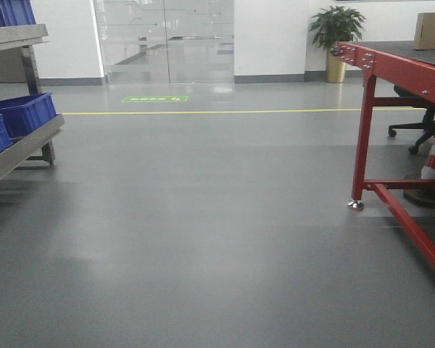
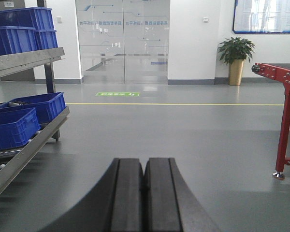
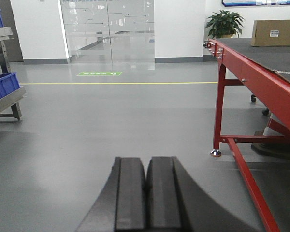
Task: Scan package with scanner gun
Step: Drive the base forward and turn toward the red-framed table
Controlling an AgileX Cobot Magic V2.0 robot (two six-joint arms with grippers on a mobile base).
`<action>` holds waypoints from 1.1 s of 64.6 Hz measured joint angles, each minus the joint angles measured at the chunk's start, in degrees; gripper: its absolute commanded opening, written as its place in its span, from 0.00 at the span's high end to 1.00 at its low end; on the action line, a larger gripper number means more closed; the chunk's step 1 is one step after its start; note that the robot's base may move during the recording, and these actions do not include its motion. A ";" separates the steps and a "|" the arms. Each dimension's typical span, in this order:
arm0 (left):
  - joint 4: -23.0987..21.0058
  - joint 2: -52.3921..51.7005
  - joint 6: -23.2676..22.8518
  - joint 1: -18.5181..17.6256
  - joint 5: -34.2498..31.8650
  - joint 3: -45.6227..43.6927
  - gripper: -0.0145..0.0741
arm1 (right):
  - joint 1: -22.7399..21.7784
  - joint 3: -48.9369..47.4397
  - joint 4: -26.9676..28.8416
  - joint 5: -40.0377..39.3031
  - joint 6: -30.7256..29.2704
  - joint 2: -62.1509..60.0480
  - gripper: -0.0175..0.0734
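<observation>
A brown cardboard package point(image 1: 431, 31) sits on the far end of the red-framed table point(image 1: 391, 64) at the right; it also shows in the right wrist view point(image 3: 274, 32). No scanner gun is in view. My left gripper point(image 2: 145, 164) is shut and empty, its black fingers pressed together, pointing over the bare grey floor. My right gripper point(image 3: 146, 163) is also shut and empty, left of the red table point(image 3: 251, 72) and well short of the package. Neither gripper shows in the front view.
A metal rack point(image 2: 24, 58) with several blue bins point(image 2: 12, 128) stands at the left, also in the front view point(image 1: 18, 116). Glass doors point(image 1: 163, 40) and a potted plant point(image 1: 337, 32) are at the back. A yellow floor line point(image 1: 203, 112) crosses the room. An office chair point(image 1: 417, 119) is under the table.
</observation>
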 measured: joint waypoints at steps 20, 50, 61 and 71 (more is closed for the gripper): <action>0.00 0.00 0.00 0.00 0.00 0.00 0.96 | 0.00 0.00 0.00 0.00 0.00 0.00 0.98; 0.00 0.00 0.00 0.00 0.00 0.00 0.96 | 0.00 0.00 0.00 0.00 0.00 0.00 0.98; 0.00 0.00 0.00 0.00 0.00 0.00 0.96 | 0.00 0.00 0.00 0.00 0.00 0.00 0.98; 0.00 0.00 0.00 0.00 0.00 0.00 0.96 | 0.00 0.00 0.00 0.00 0.00 0.00 0.98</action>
